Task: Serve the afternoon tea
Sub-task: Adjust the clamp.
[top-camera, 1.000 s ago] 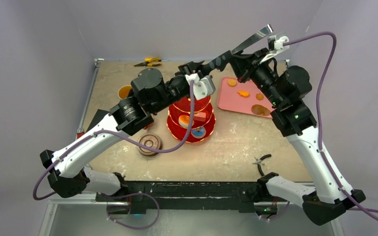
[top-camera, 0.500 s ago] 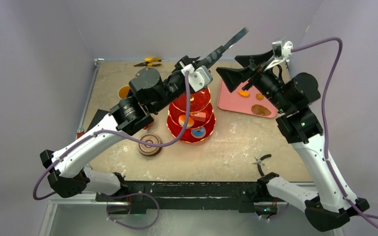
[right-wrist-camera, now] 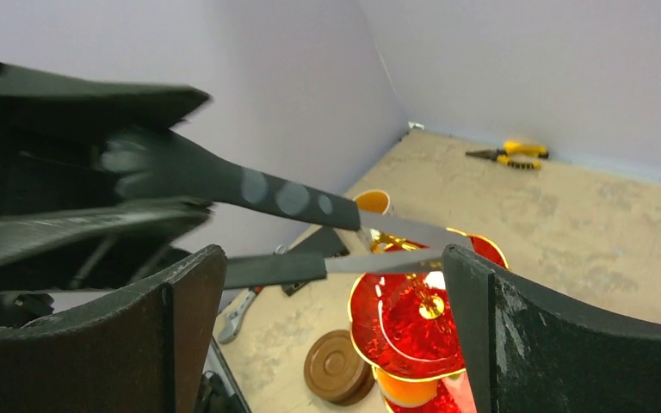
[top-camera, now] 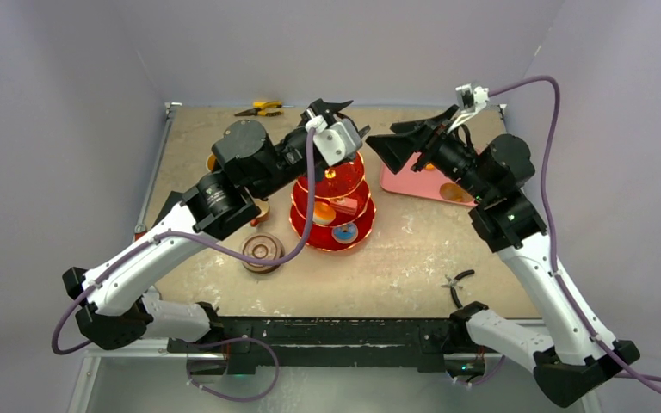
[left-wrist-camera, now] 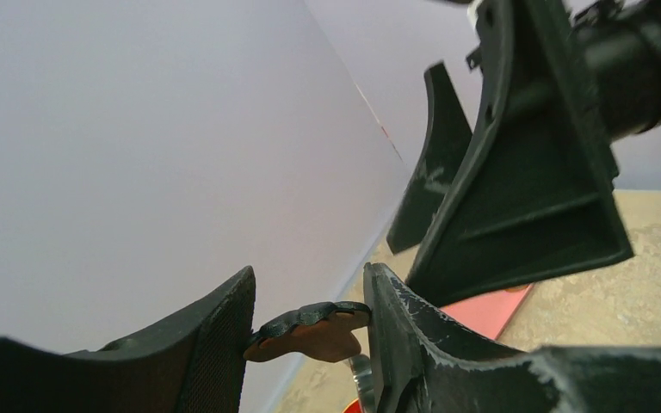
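Note:
The red three-tier stand [top-camera: 331,202] [right-wrist-camera: 413,318] with its gold handle stands mid-table, with small pastries [top-camera: 323,209] on its tiers. Just above it my left gripper [top-camera: 334,108] [left-wrist-camera: 310,275] is shut on the handle end of the black tongs [left-wrist-camera: 310,331] [right-wrist-camera: 293,200], whose blades reach over the top tier. To its right my right gripper [top-camera: 396,139] [right-wrist-camera: 331,256] stands wide open and holds nothing, facing the tongs. The mug of amber tea [top-camera: 215,159] [right-wrist-camera: 372,202] is half hidden behind the left arm. The stack of round brown coasters sits front left.
A pink tray [top-camera: 409,183] with a few pastries [top-camera: 458,191] lies at the back right, partly under the right arm. Yellow pliers [top-camera: 262,108] lie by the back wall, black pliers [top-camera: 458,282] near the front right edge, and a wrench [right-wrist-camera: 239,314] at the left.
My right gripper has let go of the tongs, opened wide and drawn back and down. My left gripper has kept the tongs and swung them down over the stand.

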Robot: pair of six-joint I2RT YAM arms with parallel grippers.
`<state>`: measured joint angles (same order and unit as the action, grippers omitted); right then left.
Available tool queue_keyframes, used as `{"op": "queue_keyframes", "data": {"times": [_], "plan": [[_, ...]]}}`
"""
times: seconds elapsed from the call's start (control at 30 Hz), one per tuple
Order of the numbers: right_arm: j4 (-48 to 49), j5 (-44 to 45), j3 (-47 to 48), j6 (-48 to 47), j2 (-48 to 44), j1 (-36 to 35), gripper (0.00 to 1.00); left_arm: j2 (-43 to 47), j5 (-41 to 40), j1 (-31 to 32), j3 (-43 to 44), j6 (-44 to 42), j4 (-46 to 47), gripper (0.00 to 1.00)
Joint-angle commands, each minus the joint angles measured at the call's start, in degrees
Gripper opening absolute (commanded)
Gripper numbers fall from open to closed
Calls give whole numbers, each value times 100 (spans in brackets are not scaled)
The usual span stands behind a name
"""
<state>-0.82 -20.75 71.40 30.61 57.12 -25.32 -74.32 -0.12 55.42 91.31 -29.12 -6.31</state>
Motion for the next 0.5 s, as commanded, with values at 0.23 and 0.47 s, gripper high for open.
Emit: {"op": "queue_keyframes", "data": {"times": [0.23, 0.47], "plan": [[242, 22, -653, 814, -646, 28, 99, -323, 1319, -5, 686, -693, 1017, 18], [1243, -19, -1644, 2492, -820, 52, 94, -713, 2040, 15, 1202, -1275, 1306, 18]]}}
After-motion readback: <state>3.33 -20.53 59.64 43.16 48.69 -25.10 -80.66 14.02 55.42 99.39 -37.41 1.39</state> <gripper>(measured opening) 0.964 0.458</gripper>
